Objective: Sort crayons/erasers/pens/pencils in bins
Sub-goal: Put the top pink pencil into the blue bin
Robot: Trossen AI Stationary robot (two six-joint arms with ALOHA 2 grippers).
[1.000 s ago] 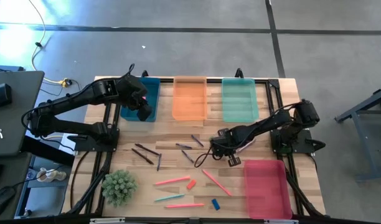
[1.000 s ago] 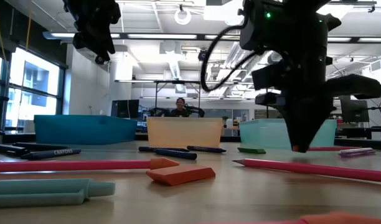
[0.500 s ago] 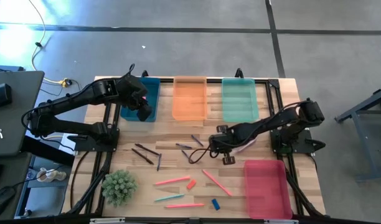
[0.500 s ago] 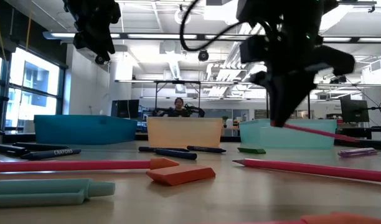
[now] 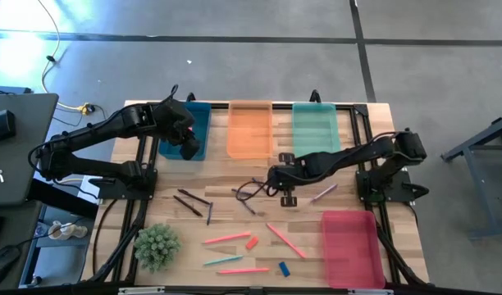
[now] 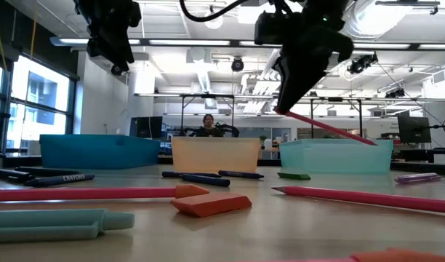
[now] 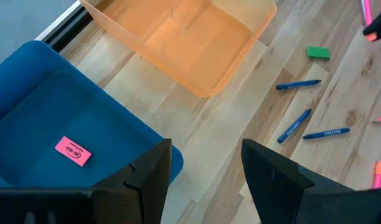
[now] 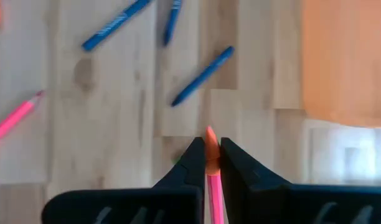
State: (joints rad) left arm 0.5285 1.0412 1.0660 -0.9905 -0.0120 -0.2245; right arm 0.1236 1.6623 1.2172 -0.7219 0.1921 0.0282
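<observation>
So the right gripper (image 8: 207, 163) has its fingers pinched tight on a salmon-pink pencil (image 6: 326, 125), up off the table near the middle, orange bin (image 5: 250, 129) at roughly its 11 o'clock. Left gripper (image 7: 206, 169) hangs partly open over the blue bin (image 7: 47, 106), pink eraser (image 7: 73, 151) lying inside.

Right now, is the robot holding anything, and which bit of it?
Yes. The right gripper pinches a pink pencil near one end. The left gripper holds nothing.
</observation>
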